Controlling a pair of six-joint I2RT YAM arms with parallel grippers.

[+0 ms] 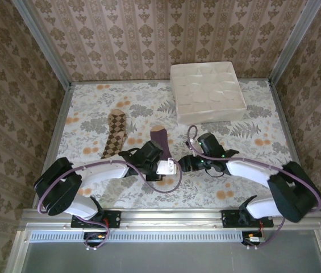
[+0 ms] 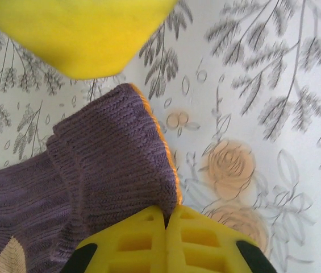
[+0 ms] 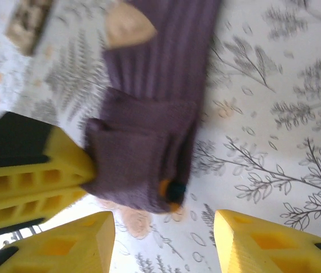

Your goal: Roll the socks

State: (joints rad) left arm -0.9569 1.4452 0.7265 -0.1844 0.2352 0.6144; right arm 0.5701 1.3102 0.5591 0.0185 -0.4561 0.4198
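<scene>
Obs: left gripper (image 2: 165,211) clamped on purple sock (image 3: 149,142) at folded cuff; right gripper (image 3: 163,224) jaws apart. Soft, limp knit (probably springs open): pinch the fold.

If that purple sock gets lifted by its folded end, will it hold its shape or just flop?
Probably flop: the purple sock is soft ribbed knit, already bent over itself at the fold. It looks light, so the left gripper, apparently pinching the fold's edge, should lift it easily. The fold may loosen once raised, since only that pinch holds it.
</scene>
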